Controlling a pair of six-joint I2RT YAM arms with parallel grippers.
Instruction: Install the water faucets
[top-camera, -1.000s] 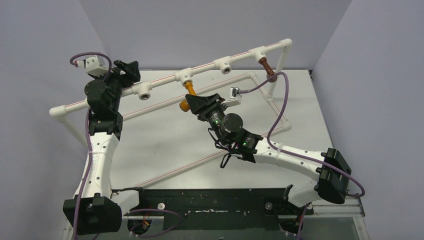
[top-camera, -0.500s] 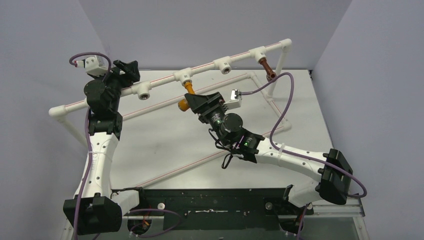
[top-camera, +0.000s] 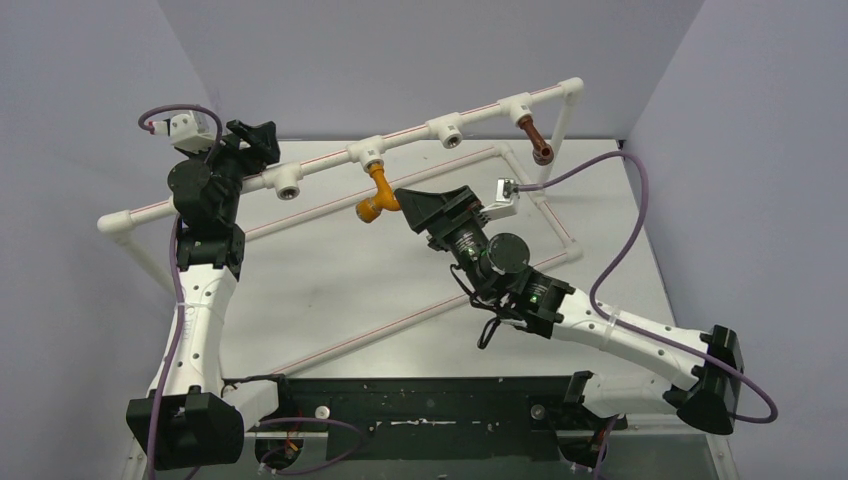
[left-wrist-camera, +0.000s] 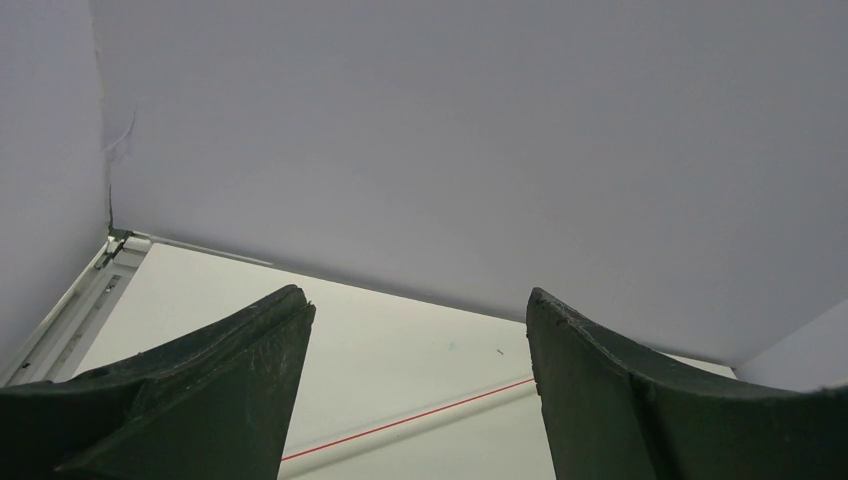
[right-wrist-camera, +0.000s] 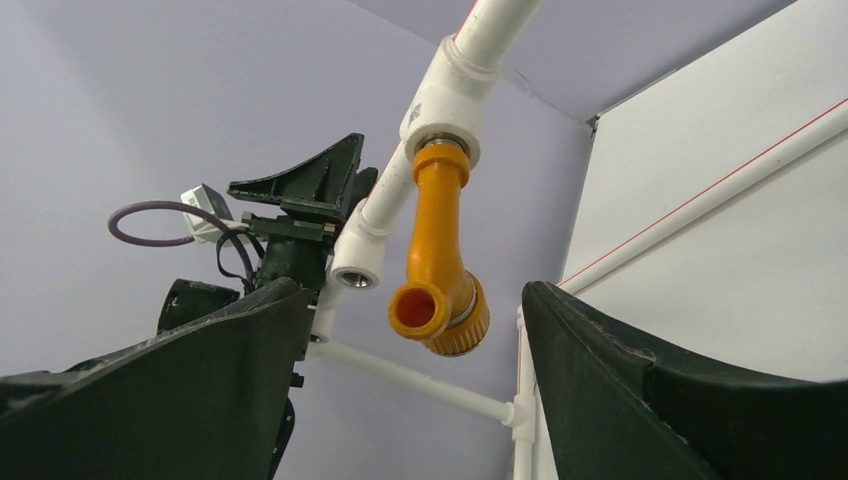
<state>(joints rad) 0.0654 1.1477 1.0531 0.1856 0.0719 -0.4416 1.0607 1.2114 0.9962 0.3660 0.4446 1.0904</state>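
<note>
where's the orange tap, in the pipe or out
In. The orange tap is seated in the white socket; the open right gripper is not touching it.

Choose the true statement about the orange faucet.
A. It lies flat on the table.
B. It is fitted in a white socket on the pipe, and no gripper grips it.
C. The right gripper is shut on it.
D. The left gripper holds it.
B: the orange faucet hangs from the white socket, and the right gripper is open, with a gap on each side of the faucet in the wrist view.
</note>
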